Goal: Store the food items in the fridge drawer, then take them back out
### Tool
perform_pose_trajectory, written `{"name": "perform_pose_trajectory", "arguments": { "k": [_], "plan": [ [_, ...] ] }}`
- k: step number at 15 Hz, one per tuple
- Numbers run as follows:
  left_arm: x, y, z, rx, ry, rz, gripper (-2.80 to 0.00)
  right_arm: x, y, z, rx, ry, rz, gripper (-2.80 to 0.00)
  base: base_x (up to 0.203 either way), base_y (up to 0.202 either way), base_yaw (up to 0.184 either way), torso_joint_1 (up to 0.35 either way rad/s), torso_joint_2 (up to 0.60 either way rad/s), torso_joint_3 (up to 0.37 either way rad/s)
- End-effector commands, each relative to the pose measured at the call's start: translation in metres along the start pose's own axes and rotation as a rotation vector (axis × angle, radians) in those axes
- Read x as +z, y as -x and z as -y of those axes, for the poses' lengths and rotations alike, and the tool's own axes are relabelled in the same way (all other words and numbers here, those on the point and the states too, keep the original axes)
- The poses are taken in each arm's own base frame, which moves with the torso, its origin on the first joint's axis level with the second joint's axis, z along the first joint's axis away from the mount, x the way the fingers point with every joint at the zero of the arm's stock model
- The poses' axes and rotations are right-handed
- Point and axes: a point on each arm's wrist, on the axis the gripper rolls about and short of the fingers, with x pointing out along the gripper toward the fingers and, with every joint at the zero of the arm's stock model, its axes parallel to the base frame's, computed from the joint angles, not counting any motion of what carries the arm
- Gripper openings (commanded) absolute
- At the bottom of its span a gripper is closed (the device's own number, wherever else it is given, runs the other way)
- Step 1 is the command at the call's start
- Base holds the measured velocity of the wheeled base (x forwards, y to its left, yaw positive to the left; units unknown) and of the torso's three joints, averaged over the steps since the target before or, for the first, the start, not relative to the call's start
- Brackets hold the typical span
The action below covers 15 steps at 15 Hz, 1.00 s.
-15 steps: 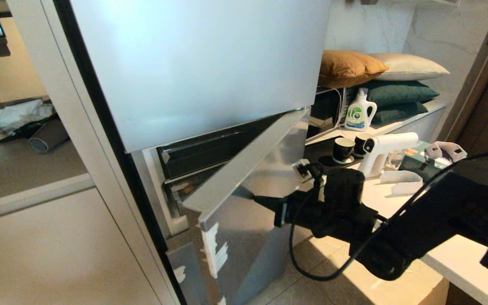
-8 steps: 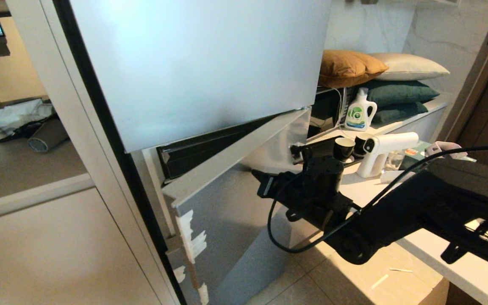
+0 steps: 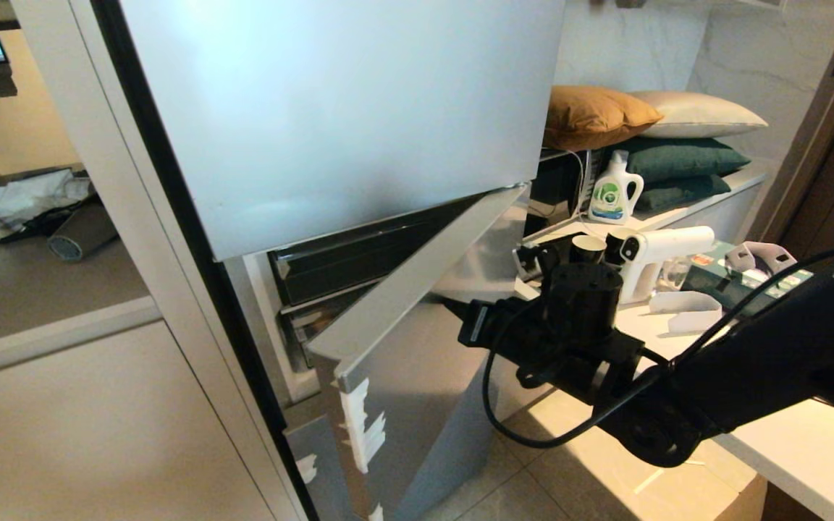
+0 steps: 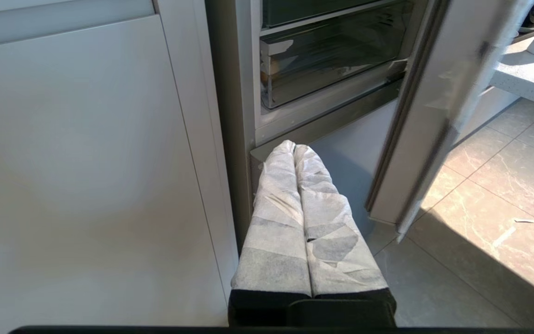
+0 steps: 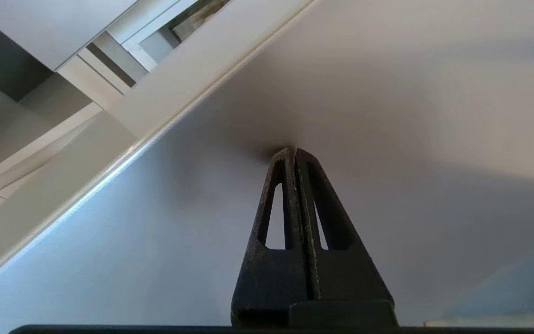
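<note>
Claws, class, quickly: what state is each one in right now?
Left claw: closed, holding nothing, parked low near the fridge.
Right claw: closed, empty, tip against the fridge door.

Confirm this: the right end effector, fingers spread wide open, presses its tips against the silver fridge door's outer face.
Not quite. The right end effector does meet the silver fridge door, but its fingers are shut tight together, not spread; the right wrist view shows it.
</note>
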Motion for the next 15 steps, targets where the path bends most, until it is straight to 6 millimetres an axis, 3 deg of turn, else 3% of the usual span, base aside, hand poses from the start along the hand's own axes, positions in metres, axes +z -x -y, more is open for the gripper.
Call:
{"name": "perform_pose_trajectory", "arguments": {
  "k": [1, 6, 9, 12, 15],
  "plan": [
    [0.0, 0.0, 0.0, 0.0, 0.0, -0.001, -2.8, -0.006, -0.014, 0.004, 0.012, -0.003, 0.002, -2.8, 0.0, 0.0, 0.0, 0.0, 0.0, 0.0],
    [0.0, 0.0, 0.0, 0.0, 0.0, -0.001, -2.8, -0.022, -0.09, 0.019, 0.092, 0.006, 0.081, -2.8, 0.0, 0.0, 0.0, 0.0, 0.0, 0.0],
    [0.0, 0.0, 0.0, 0.0, 0.001, -0.001, -2.8, -0.029, -0.122, 0.027, 0.134, 0.013, 0.125, -2.8, 0.0, 0.0, 0.0, 0.0, 0.0, 0.0],
    [0.0, 0.0, 0.0, 0.0, 0.0, -0.001, -2.8, -0.021, -0.122, 0.023, 0.137, 0.021, 0.156, -2.8, 0.0, 0.0, 0.0, 0.0, 0.0, 0.0],
    [0.0, 0.0, 0.0, 0.0, 0.0, -0.001, -2.8, -0.012, -0.093, 0.011, 0.094, 0.026, 0.153, -2.8, 0.0, 0.0, 0.0, 0.0, 0.0, 0.0]
  ]
}}
